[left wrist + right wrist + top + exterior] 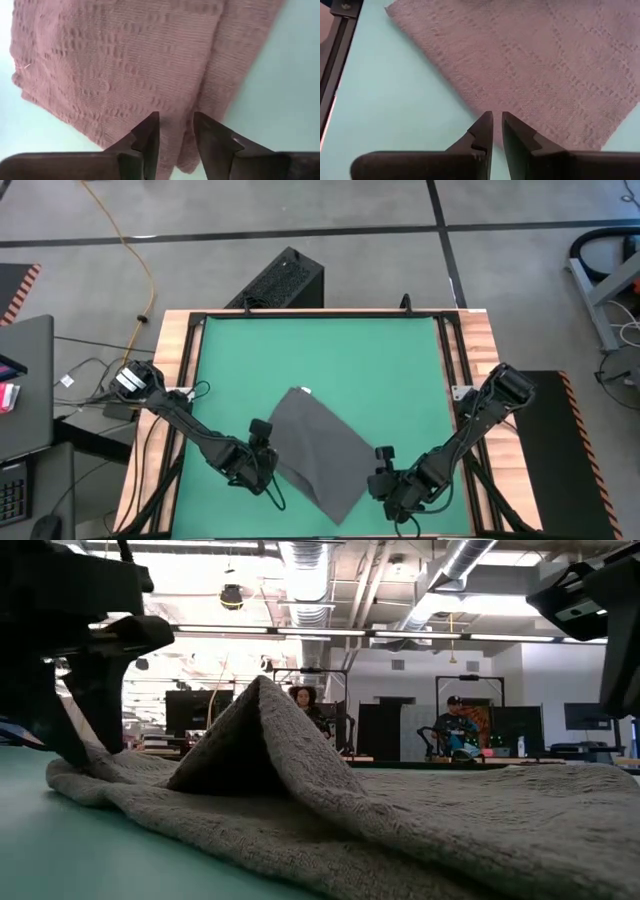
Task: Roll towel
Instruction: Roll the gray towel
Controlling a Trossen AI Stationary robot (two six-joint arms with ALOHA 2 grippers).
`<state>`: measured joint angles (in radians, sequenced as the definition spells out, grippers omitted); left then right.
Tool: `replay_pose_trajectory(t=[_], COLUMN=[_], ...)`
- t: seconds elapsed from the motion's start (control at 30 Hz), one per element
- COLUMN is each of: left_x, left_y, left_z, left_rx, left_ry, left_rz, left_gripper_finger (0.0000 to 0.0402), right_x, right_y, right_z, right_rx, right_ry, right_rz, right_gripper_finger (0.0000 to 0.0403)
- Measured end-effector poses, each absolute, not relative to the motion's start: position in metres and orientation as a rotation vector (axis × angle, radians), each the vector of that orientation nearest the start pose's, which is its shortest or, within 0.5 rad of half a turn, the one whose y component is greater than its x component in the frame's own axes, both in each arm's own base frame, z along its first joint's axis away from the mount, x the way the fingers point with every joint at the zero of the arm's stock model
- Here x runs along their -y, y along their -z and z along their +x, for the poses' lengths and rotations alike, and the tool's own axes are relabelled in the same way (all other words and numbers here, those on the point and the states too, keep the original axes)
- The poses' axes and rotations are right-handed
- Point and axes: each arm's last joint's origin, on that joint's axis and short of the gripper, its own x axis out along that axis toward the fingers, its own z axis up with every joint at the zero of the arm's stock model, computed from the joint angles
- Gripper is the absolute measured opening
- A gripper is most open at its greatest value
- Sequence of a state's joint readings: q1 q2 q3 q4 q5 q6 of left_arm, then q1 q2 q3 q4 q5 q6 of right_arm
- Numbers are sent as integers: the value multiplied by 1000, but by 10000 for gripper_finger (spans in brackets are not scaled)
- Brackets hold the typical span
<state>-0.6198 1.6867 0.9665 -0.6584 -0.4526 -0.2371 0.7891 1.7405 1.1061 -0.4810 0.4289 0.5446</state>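
Observation:
The dark grey towel (320, 452) lies slantwise on the green mat (320, 350), near the table's near edge. Its small white tag (304, 390) is at its far corner. In the low view the towel (420, 820) rises in a tent-like fold (258, 690). My left gripper (262, 446) is at the towel's left edge, closing on cloth (176, 125). My right gripper (382, 472) is at the towel's right edge. Its fingers (497, 119) are all but shut, with their tips over the towel's border (470, 95). My left gripper has the towel's left edge (176, 145) between its two fingers, coming from the table's left and slanting down. A fold line (205, 85) runs into the gap, so more than one layer lies there. The towel rests on the mat. My right gripper does not touch the towel.
Black rails and wooden boards (182, 380) frame the mat on the left, right and far sides. A black box (285, 280) stands beyond the far edge. People (455, 728) sit in the room behind. Bare mat lies between the towel and the far edge.

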Motion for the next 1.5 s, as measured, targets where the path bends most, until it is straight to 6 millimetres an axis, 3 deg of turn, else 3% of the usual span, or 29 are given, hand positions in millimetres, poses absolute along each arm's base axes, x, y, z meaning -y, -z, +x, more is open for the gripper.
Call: replay_pose_trajectory(t=[0.47, 0.7, 1.03, 1.5], left_x=[154, 154, 174, 202], left_y=[-157, -159, -199, -222], left_z=[251, 251, 254, 245], left_rx=[-1200, -1199, -1186, -1082], left_ry=[50, 38, 9, -19], left_rz=[470, 485, 525, 486], left_gripper_finger=[4, 0, 0, 0], right_x=[-233, -233, -235, -244], right_y=[-183, -183, -185, -196], right_z=[248, 248, 250, 262], right_rx=[-946, -946, -920, -754], right_ry=[-64, -64, -78, -133], right_rz=[-127, -126, -111, -70], right_gripper_finger=[66, 66, 66, 66])
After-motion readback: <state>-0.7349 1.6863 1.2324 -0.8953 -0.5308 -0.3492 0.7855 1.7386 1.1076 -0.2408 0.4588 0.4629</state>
